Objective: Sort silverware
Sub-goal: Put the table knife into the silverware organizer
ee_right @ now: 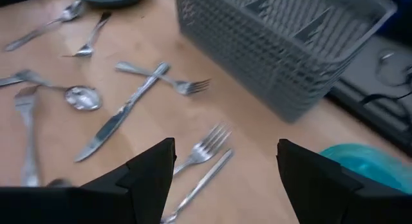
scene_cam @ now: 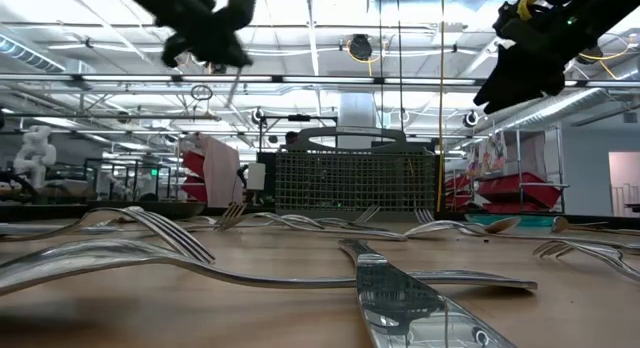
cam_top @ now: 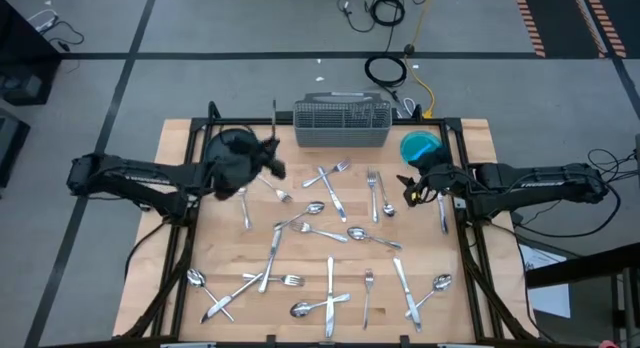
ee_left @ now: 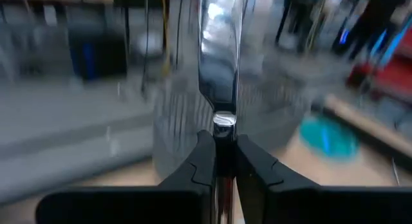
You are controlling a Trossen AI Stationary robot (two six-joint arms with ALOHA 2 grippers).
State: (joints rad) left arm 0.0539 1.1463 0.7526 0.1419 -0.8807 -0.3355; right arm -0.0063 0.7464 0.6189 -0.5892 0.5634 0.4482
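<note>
Silverware [cam_top: 330,233] lies scattered flat over the wooden table: forks, spoons and knives. My left gripper [cam_top: 268,160] is raised near the dark round plate [cam_top: 230,144], left of the grey mesh caddy [cam_top: 342,124], shut on a table knife [cam_top: 274,116]. In the left wrist view the knife's blade [ee_left: 219,69] runs forward from the fingers toward the blurred caddy. My right gripper [cam_top: 409,186] hovers open above the table's right part, near the teal dish [cam_top: 420,146]. Below it, the right wrist view shows a fork [ee_right: 205,145] and a spoon [ee_right: 119,121]. My left gripper pinches the table knife between its two fingers [ee_left: 201,161], gripping the narrow part just behind the blade [ee_left: 223,123]. The blade sticks out ahead of the fingertips, in line with the fingers, toward the table's far side. The knife is lifted clear of the table [scene_cam: 233,86].
The caddy stands at the far edge, its slots open upward [ee_right: 290,31]. The dark plate sits left of it and the teal dish [ee_right: 360,163] right of it. Cutlery crowds the middle and near half of the table [scene_cam: 180,243]. Black frame rails run along the table's sides [cam_top: 470,243].
</note>
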